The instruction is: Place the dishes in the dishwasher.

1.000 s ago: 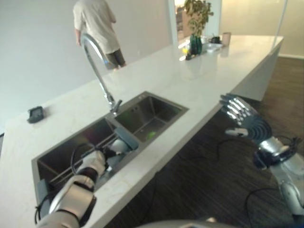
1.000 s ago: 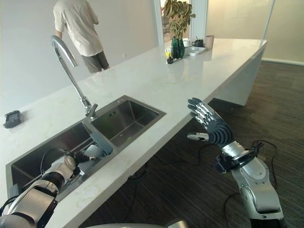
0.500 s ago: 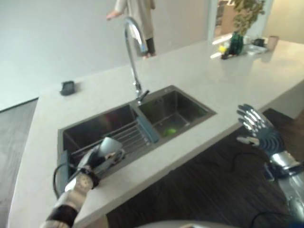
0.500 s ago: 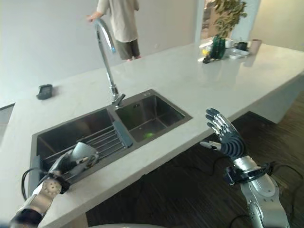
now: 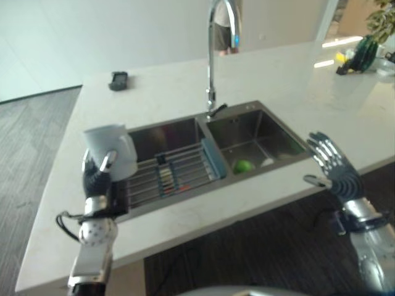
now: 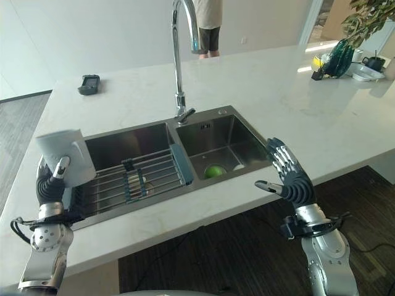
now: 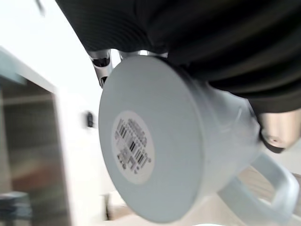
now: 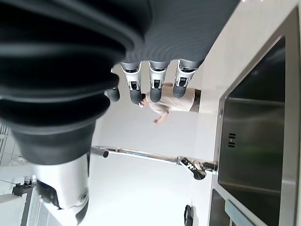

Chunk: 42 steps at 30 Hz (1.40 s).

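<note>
White mug point(image 6: 65, 157) is clamped in the left hand point(image 6: 49, 185) fingers, raised at the frame's left over the counter point(image 6: 259, 111) beside the sink point(image 6: 148, 139). Right hand point(image 6: 290, 179) hovers with fingers spread. I'd judge the dishwasher loading barely begun.

A long white counter point(image 6: 345, 117) runs across the room, with a steel double sink point(image 6: 234, 132) set into it and a tall chrome tap point(image 6: 179, 55) rising behind the sink. The floor point(image 6: 382, 203) is dark wood planks, the wall point(image 6: 92, 31) beyond is plain white, and bright light falls through a doorway at the far right, where a plant point(image 6: 361, 18) in a dark green vase point(image 6: 338, 58) stands on the counter. A small dark object point(image 6: 89, 84) lies on the counter at the left, and a person point(image 6: 208, 28) stands behind the tap
</note>
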### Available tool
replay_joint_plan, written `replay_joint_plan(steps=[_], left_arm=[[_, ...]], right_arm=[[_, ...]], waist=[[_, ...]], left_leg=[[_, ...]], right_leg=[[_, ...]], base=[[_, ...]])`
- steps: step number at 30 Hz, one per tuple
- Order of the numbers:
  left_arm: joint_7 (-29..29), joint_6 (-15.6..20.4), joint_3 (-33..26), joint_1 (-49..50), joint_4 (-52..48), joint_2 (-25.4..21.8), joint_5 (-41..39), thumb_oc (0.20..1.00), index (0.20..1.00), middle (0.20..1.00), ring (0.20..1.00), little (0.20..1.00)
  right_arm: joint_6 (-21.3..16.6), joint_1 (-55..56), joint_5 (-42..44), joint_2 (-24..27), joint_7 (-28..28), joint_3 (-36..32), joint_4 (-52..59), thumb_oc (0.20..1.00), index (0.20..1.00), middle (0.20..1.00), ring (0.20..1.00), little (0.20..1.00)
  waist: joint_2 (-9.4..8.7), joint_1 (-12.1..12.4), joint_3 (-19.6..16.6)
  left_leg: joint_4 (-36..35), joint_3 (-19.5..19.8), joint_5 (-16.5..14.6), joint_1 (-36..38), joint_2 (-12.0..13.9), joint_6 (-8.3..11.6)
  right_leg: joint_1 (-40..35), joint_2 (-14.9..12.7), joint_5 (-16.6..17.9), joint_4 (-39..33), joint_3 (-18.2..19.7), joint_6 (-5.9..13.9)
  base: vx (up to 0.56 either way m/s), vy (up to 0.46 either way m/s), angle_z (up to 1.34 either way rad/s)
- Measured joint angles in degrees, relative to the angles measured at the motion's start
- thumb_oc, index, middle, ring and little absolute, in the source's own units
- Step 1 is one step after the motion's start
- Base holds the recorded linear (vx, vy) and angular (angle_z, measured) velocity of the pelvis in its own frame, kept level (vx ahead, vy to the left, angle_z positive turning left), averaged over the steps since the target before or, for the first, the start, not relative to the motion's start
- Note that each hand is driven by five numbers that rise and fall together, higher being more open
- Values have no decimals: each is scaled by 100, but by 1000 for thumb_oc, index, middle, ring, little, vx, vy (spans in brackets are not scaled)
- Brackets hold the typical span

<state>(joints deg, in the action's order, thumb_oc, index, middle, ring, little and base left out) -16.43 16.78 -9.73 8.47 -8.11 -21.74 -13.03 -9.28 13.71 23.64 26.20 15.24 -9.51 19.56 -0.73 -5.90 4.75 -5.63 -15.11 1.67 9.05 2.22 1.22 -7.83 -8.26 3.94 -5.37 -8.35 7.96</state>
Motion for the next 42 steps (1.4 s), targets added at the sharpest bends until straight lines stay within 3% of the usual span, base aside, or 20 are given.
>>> replay_joint_plan(steps=[6, 13, 17, 18, 19, 20, 21, 23, 24, 26, 27, 28, 29, 30, 33, 36, 39, 40, 41, 42], left_arm=[[757, 1048, -70, -4, -1005, 156, -1351, 200, 200, 200, 200, 200], [1831, 1070, -138, 301, -1673, 547, -2915, 200, 200, 200, 200, 200], [2011, 1017, -169, 396, -1629, 595, -2934, 200, 200, 200, 200, 200], [2105, 1014, -165, 187, -1561, 581, -2995, 200, 200, 200, 200, 200], [2249, 1031, -206, -305, -1517, 505, -3178, 200, 200, 200, 200, 200], [2322, 1076, -287, -519, -1540, 485, -3350, 200, 200, 200, 200, 200], [2473, 1138, -395, -520, -1596, 501, -3389, 200, 200, 200, 200, 200], [2880, 1160, -354, -337, -1595, 622, -3646, 200, 200, 200, 200, 200], [3034, 1162, -335, -398, -1543, 617, -3832, 200, 200, 200, 200, 200], [3187, 1128, -27, -642, -1224, 631, -3995, 200, 200, 200, 200, 200], [3232, 1111, 77, -481, -1211, 636, -4036, 200, 200, 200, 200, 200], [3276, 1081, 33, -326, -1189, 623, -4118, 200, 200, 200, 200, 200], [3286, 1054, -107, -255, -1193, 601, -4261, 200, 200, 200, 200, 200], [3285, 919, -236, -174, -1139, 439, -4443, 200, 200, 200, 200, 200], [3274, 747, -393, -131, -1272, 485, -4442, 200, 200, 200, 200, 200], [3213, 567, -346, -521, -1407, 602, -4424, 200, 200, 200, 200, 200], [3211, 465, 294, -1294, -1316, 596, -4363, 200, 200, 200, 200, 200], [3194, 464, 388, -1205, -1315, 614, -4353, 200, 200, 200, 200, 200], [3040, 539, 366, -831, -1327, 601, -4216, 200, 200, 200, 200, 200], [2963, 550, 502, -795, -1322, 604, -4202, 200, 200, 200, 200, 200]], right_arm=[[-2, -17, 0, -6, -127, 19, 262, 1000, 1000, 1000, 1000, 1000], [-10, -324, 18, -103, -179, 429, 524, 1000, 1000, 1000, 1000, 1000], [-67, -401, 20, 0, -375, 181, 661, 1000, 1000, 1000, 1000, 1000], [-170, -470, 24, 192, -489, 101, 607, 1000, 1000, 1000, 1000, 1000], [-233, -561, 68, 368, -588, 30, 469, 1000, 1000, 1000, 1000, 1000], [-236, -660, 126, 409, -625, -22, 407, 1000, 1000, 1000, 1000, 1000], [-348, -662, 128, 360, -634, -164, 557, 1000, 1000, 1000, 1000, 1000], [-715, -348, 118, 87, -854, -536, 824, 1000, 1000, 1000, 1000, 1000], [-817, -315, 103, 167, -887, -748, 833, 1000, 1000, 1000, 1000, 1000], [-852, -258, 122, 305, -987, -1168, 663, 1000, 1000, 1000, 1000, 1000], [-855, -338, 124, 334, -1004, -1178, 568, 1000, 1000, 1000, 1000, 1000], [-878, -316, 109, 174, -942, -1030, 553, 1000, 1000, 1000, 1000, 1000], [-879, -310, 110, -58, -932, -877, 503, 1000, 1000, 1000, 1000, 1000], [-889, -336, 44, -634, -921, -706, 511, 1000, 1000, 1000, 1000, 1000], [-873, -301, -159, -855, -869, -367, 655, 1000, 1000, 1000, 1000, 1000], [-881, -318, -430, -859, -883, -96, 875, 1000, 1000, 1000, 1000, 1000], [-889, -314, -443, -383, -1078, -205, 914, 1000, 1000, 1000, 1000, 1000], [-893, -329, -420, -206, -1096, -337, 909, 1000, 1000, 1000, 1000, 1000], [-918, -504, -79, -105, -1068, -504, 849, 1000, 1000, 1000, 1000, 1000], [-918, -611, 99, -101, -1074, -614, 717, 1000, 1000, 1000, 1000, 1000]], waist=[[74, 308, 5], [152, 711, 5], [490, 1094, 206], [603, 1093, 285], [394, 999, 433], [-126, 1198, 535], [-355, 1040, 575], [-105, 469, 472], [74, 332, 418], [253, 275, 335], [270, 382, 295], [178, 404, 301], [16, 543, 255], [-363, 773, 226], [-204, 950, 298], [22, 865, 448], [91, 428, 474], [102, 433, 471], [92, 594, 439], [161, 616, 363]], left_leg=[[-3, 373, 43, -162, 50, 105], [37, 805, 242, -403, 134, 161], [42, 1185, 710, -952, 75, 227], [-23, 1291, 905, -1217, 30, 512], [110, 724, 182, -1494, 97, 949], [1233, -465, -41, -1683, -1, 471], [2155, -919, -260, -1536, 40, 468], [2352, -1797, -817, -541, 660, 634], [1805, -2165, -824, -210, 895, 633], [559, -2066, -65, 7, 947, 292], [223, -1796, 33, 105, 627, 272], [126, -1579, -72, 35, 340, 102], [237, -1496, -161, -162, 225, -33], [444, -1239, -332, -397, -239, -240], [448, -849, -525, -367, -691, -622], [415, -135, -492, -424, -819, -1012], [290, 1338, -227, -476, -951, -881], [271, 1543, -231, -451, -969, -865], [237, 1623, -332, -275, -975, -795], [235, 1614, -328, -186, -992, -802]], right_leg=[[-76, 54, -139, -1, -345, -15], [-109, 179, -235, 1, -837, -111], [-92, 248, -266, 36, -1486, -140], [-47, 309, -251, 73, -1848, -353], [114, 117, -248, 8, -2227, -630], [286, -417, -73, 40, -2388, -580], [145, -664, -55, 46, -2698, -565], [-221, -758, -247, 422, -3705, -276], [-132, -812, -260, 693, -3791, -280], [-44, -1127, -248, 1121, -3538, -256], [181, -1595, -238, 1750, -3282, -256], [513, -1870, -522, 2357, -3014, 80], [597, -1693, -583, 1965, -2989, 248], [513, -1844, 159, 1458, -2976, 369], [684, -2445, 621, 2068, -2815, 378], [996, -1813, -132, 2171, -2318, 412], [1365, -314, -1054, 2468, 32, 210], [1487, 19, -1184, 2671, 365, 47], [1353, 649, -993, 2115, 443, -388], [1134, 886, -788, 1522, 272, -679]], base=[[-37, -161, 31], [-39, -199, 36], [-350, -1, 113], [-520, 113, 227], [-474, 144, 203], [-377, 222, 196], [-355, 297, 170], [-314, 406, 237], [-258, 523, 219], [-182, 493, 175], [-153, 524, 146], [-105, 653, 101], [-26, 772, 137], [9, 747, 105], [-22, 490, 77], [11, 318, 115], [105, 210, 257], [92, 153, 202], [33, 47, 147], [-74, -94, 118]])
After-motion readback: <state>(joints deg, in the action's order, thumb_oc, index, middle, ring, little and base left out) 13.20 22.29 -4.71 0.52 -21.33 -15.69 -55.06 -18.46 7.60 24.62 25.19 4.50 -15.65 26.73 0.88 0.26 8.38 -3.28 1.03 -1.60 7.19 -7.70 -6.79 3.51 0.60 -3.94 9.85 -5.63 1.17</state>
